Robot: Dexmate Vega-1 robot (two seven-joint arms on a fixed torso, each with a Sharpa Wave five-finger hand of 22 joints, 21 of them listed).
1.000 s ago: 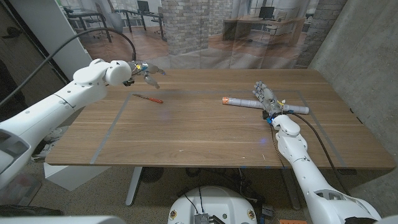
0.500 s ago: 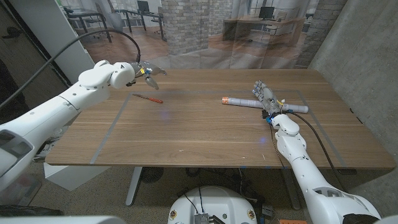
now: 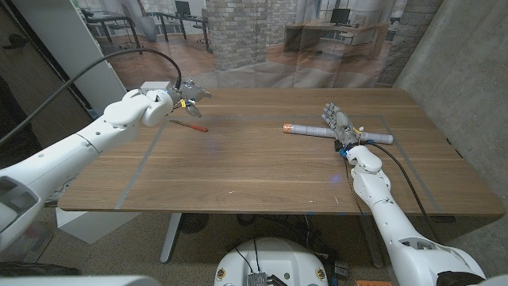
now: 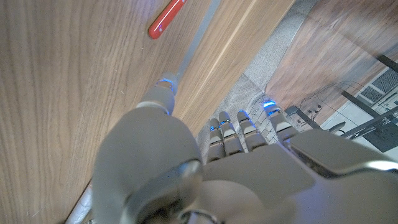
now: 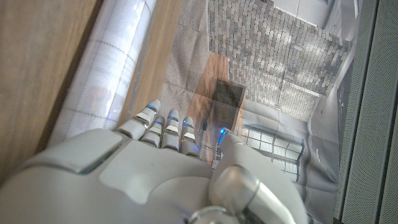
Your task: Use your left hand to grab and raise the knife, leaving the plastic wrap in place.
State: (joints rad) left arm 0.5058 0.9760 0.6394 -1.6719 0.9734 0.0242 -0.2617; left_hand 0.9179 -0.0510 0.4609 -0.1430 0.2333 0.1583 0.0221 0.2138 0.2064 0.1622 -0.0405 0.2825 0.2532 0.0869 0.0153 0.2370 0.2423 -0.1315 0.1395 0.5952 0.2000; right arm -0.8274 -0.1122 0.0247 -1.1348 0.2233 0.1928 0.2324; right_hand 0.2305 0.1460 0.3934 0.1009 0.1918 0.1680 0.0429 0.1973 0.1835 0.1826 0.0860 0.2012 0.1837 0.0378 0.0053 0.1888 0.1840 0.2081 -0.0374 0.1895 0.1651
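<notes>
Two hands show over the wooden table. At its far left corner the left hand hovers with fingers spread, gripping nothing, above and just beyond the knife (red handle, lying flat near the left edge). Toward the right edge the plastic wrap lies across the table; the right hand sits at the roll, fingers extended, grasp unclear.

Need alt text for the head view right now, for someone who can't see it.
The left hand hovers open above the red-handled knife on the wooden table. The right hand waits beside the plastic wrap roll.
</notes>
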